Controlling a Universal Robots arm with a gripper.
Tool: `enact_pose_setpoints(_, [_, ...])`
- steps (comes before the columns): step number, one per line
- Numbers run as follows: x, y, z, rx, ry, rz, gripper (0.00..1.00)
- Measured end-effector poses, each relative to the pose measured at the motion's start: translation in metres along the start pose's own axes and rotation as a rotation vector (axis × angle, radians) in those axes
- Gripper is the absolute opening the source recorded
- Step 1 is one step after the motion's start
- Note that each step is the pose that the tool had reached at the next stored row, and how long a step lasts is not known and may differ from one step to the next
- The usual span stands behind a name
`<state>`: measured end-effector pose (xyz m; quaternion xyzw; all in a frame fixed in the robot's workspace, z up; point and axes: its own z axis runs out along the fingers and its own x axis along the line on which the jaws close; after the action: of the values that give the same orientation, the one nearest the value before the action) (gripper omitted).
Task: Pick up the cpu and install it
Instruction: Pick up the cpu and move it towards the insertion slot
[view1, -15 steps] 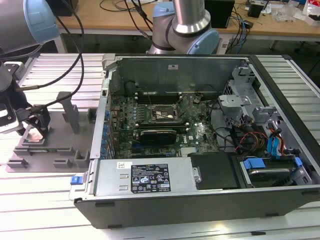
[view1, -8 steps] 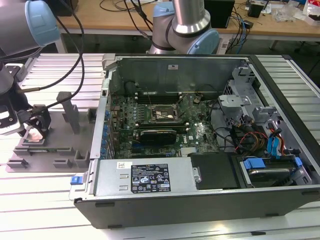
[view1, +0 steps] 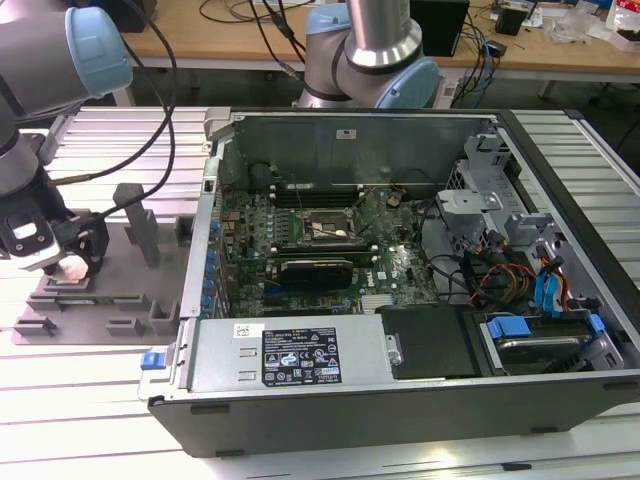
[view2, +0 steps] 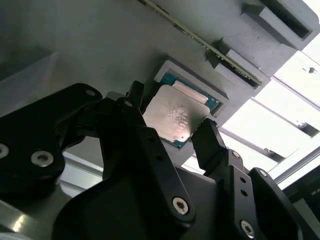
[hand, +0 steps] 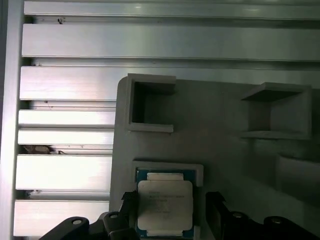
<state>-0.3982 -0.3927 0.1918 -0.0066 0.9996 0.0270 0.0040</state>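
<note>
Okay, from the exterior view's left: the gripper (view1: 68, 260) hangs low over the gray tray (view1: 105, 300), close to that tray's left end. In the second wrist view the cpu (view2: 172, 117) lies flat in its shallow recess in the tray, silvery top up, directly under the tool. The jaws are parted and hold nothing. One of the fingers (hand: 215, 207) stands off the chip's edge with a sliver of tray showing between, while the opposite one sits just beside the other edge, and I can't tell whether it touches. So the chip is straddled, not clamped. It's near enough square, so no long axis to worry about, and its sides look lined up with the fingers in the first wrist view. Moving right, the open computer case (view1: 400, 415) lies beside the tray. The motherboard socket (view1: 322, 228) is inside it, well apart from the gripper toward the exterior view's right and a little farther back.
</note>
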Motion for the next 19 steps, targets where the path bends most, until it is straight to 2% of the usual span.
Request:
enact_pose_setpoints(5, [0.0048, 0.0004, 0.0017, -0.0002, 0.0001, 0.000, 0.66])
enact_pose_setpoints(8, [0.0054, 0.0002, 0.0042, -0.0001, 0.0003, 0.000, 0.66])
enact_pose_setpoints(19, [0.0055, 0.0003, 0.0044, -0.0001, 0.0003, 0.001, 0.65])
